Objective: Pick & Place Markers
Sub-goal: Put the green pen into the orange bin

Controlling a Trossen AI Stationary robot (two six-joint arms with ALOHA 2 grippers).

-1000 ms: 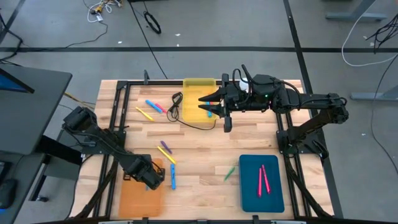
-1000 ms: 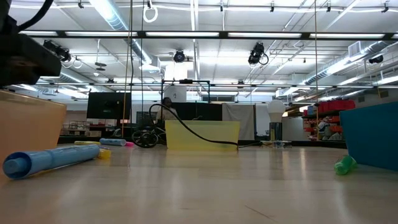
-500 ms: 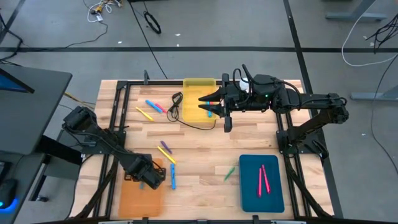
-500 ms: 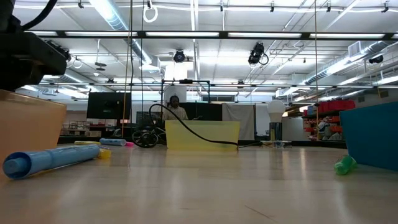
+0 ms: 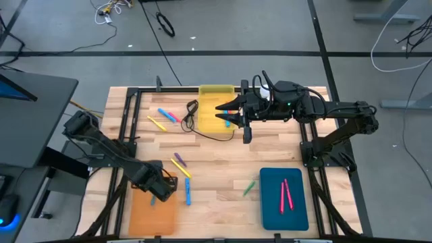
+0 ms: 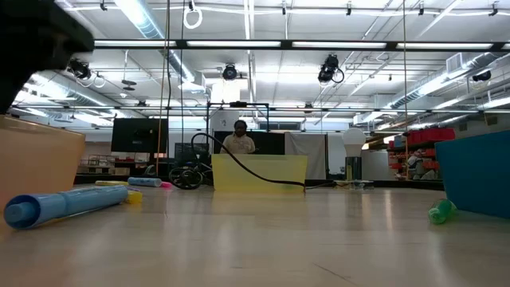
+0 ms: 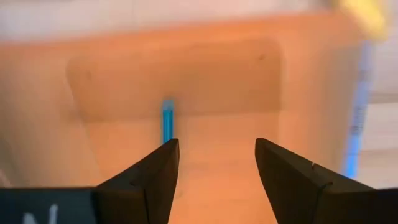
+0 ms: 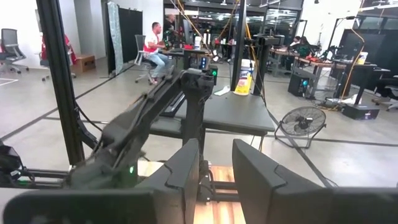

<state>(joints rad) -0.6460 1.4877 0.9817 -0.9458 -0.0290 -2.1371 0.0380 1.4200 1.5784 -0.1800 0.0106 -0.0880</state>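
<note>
My left gripper (image 5: 156, 186) (image 7: 214, 168) hangs open, pointing down over the orange tray (image 5: 154, 210). Below its fingers a blue marker (image 7: 168, 121) lies flat on the tray floor, touched by neither finger. More markers lie on the table: blue and pink (image 5: 166, 115), yellow (image 5: 156, 123), purple (image 5: 179, 160), yellow (image 5: 179, 169), blue (image 5: 187, 191) and green (image 5: 250, 187). Two pink markers (image 5: 285, 194) lie in the teal tray (image 5: 283, 199). My right gripper (image 5: 225, 112) (image 8: 215, 167) waits open, held level and high above the yellow tray (image 5: 214, 106).
A thin black cable (image 5: 200, 128) runs from the yellow tray across the table. Black frame rails (image 5: 128, 128) border both sides. In the low view a blue marker (image 6: 65, 204) lies near the orange tray (image 6: 40, 163). A person (image 6: 239, 140) is in the room behind.
My left gripper has risen from the orange tray and shifted slightly toward the table's far side, leaving the blue marker lying in the tray. In the low view its dark hand has climbed out toward the top of the picture.
</note>
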